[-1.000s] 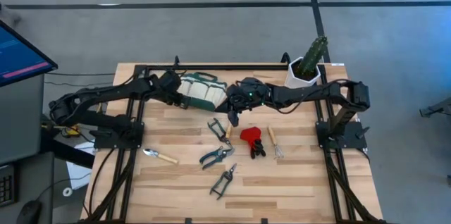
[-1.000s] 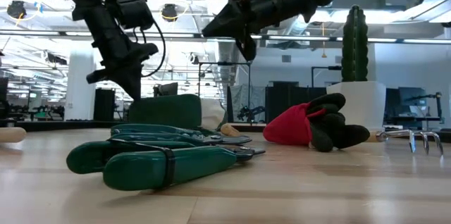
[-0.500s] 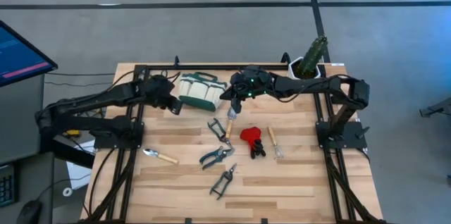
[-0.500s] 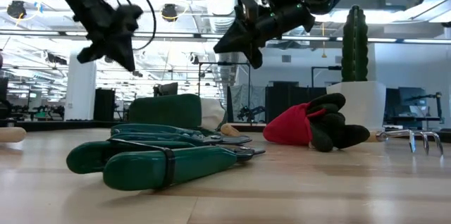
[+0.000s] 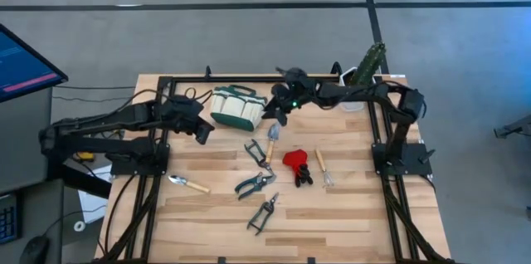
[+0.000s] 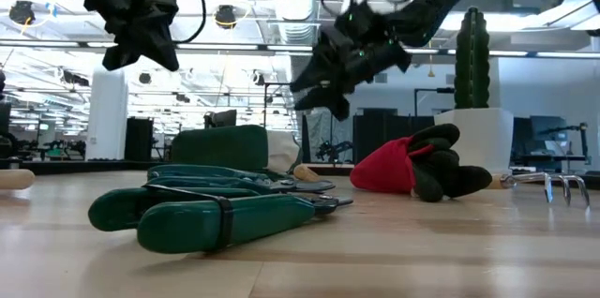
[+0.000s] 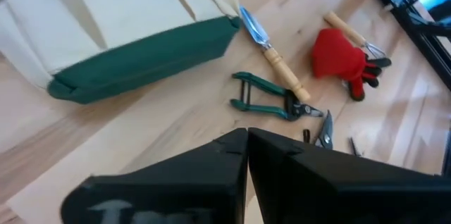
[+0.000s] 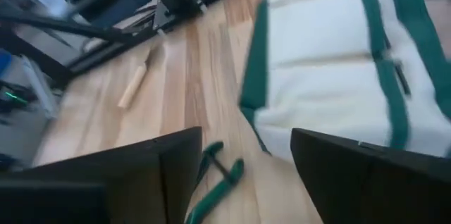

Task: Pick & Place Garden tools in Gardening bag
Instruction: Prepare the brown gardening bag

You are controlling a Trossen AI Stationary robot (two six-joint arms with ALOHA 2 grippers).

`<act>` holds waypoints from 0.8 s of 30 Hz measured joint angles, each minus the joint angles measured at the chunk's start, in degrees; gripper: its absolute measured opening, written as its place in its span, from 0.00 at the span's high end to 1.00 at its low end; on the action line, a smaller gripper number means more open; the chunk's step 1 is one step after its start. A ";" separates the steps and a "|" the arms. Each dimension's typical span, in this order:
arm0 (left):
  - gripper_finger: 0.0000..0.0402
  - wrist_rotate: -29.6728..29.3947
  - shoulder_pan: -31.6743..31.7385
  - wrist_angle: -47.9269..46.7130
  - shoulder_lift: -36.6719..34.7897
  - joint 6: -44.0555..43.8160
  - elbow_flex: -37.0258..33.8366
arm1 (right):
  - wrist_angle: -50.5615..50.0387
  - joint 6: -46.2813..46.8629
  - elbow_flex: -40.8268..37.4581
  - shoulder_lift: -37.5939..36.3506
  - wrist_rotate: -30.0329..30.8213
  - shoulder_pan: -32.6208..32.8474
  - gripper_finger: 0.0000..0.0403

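Right gripper [image 5: 271,114] hangs with its fingers spread apart and empty, just right of the gardening bag [image 5: 236,106] at the table's far side. Left gripper [image 5: 202,131] hangs pressed together, holding nothing, just left of the bag. Nearer lie a wooden-handled trowel [image 5: 271,141], green-handled shears [image 5: 259,154], a red-and-black glove [image 5: 295,164] and another trowel [image 5: 189,184].

The gardening bag [image 5: 237,106] sits at the back of the surface [image 5: 348,214]; trowel [image 5: 270,141], shears [image 5: 254,183] and other tools lie before it.
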 joint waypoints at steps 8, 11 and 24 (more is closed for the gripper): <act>1.00 -0.04 -1.69 0.38 0.00 0.00 0.00 | -0.58 1.64 3.48 0.01 -14.20 -3.58 0.55; 1.00 -0.55 -1.69 0.49 0.00 0.00 0.00 | -0.54 1.62 5.47 -0.34 -15.64 -4.52 0.58; 1.00 -8.02 -1.67 3.97 0.00 1.66 0.00 | -6.76 -2.15 10.58 -0.33 -19.57 -10.53 0.58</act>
